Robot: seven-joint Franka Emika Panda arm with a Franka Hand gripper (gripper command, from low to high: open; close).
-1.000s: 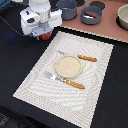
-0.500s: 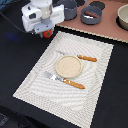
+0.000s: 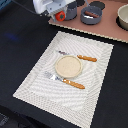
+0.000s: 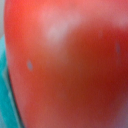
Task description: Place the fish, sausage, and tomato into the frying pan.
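Observation:
My gripper (image 3: pixel 59 17) is at the back left of the exterior view, above the near edge of the pink-brown board (image 3: pixel 107 31). It is shut on the red-orange tomato (image 3: pixel 60 16), which fills the wrist view (image 4: pixel 70 65). The shallow blue-grey frying pan (image 3: pixel 91 19) stands on the board to the exterior view's right of the gripper, apart from it. A thin reddish-brown streak inside the pan looks like the sausage (image 3: pixel 90 13). The fish is not in view.
A taller blue-grey pot (image 3: pixel 71 12) stands right beside the gripper, between it and the pan. A dark round mark and a beige bowl (image 3: pixel 123 17) are on the board. The striped placemat (image 3: pixel 35 80) holds a beige plate (image 3: pixel 67 65), knife (image 3: pixel 86 58) and fork (image 3: pixel 70 82).
My gripper has moved with the tomato toward the exterior view's right and farther back, closer to the pot and the pan.

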